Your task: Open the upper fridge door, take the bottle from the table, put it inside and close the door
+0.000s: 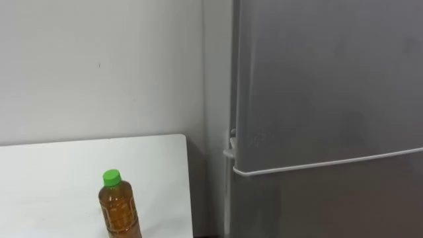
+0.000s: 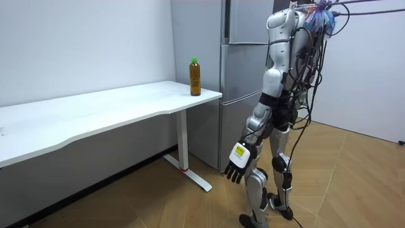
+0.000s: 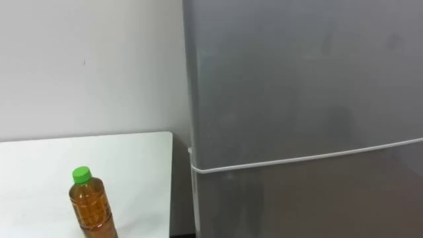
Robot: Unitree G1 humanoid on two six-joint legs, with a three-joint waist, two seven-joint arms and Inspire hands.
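The bottle (image 1: 119, 206) stands on the white tabletop (image 1: 59, 168), near the corner that lies closest to the fridge (image 1: 317, 99) and well apart from the fridge's shut doors. It looks like clear plastic filled almost to the neck with brown drink. I would expect it to have some weight, with smooth walls that may slip and give a little under a squeeze, but it is not likely to break. The best hold is probably a wrap around the wide middle of the body, below the shoulder and clear of the green cap (image 1: 112, 176). Its long axis is vertical, with the cap pointing straight up. The robot stands facing the fridge, and its left hand (image 2: 238, 162) hangs low at its side, away from the fridge, fingers loosely spread and holding nothing.
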